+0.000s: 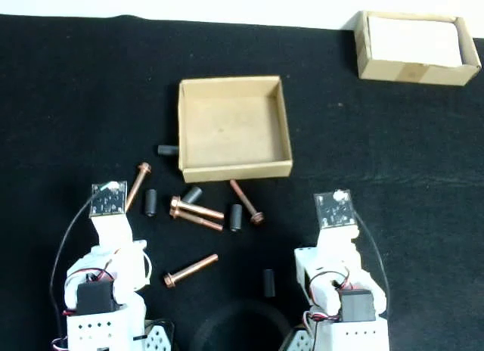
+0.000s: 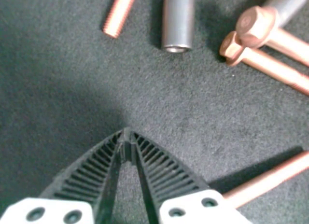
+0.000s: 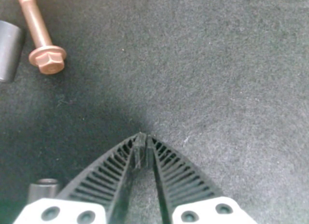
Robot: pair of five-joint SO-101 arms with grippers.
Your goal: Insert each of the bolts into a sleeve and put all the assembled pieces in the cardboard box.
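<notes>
From above, the cardboard box [image 1: 234, 170] sat mouth-up on the bench [image 1: 91, 86], ready to take finished pieces. All the bolts [image 1: 190, 269] and sleeves [image 1: 150, 203] lay loose outside it, mostly scattered just before its front wall, so I judged that nothing had been assembled yet. One stray sleeve [image 1: 167, 150] lay just beside the box's left wall. Two bolts lay side by side and touching near the front wall, with a sleeve close against them. That crowding would likely hamper a clean pick. Both arms stood on the robot's side of the box, flanking the scatter. A second box [image 1: 416, 47] with something white inside sat well beyond the cardboard box, to its right, and out of the way.

In the left wrist view, the left gripper [image 2: 126, 134] hung over bare bench with its tips pressed together, holding nothing. Toward the box from it lay an upright-looking grey sleeve [image 2: 177, 21], a threaded bolt end [image 2: 118, 14] and the paired bolt heads [image 2: 256, 26].

In the right wrist view, the right gripper [image 3: 143, 139] was likewise closed and held nothing. One bolt head [image 3: 47, 60] lay nearer the box, with a sleeve edge [image 3: 9, 50] beside it.
</notes>
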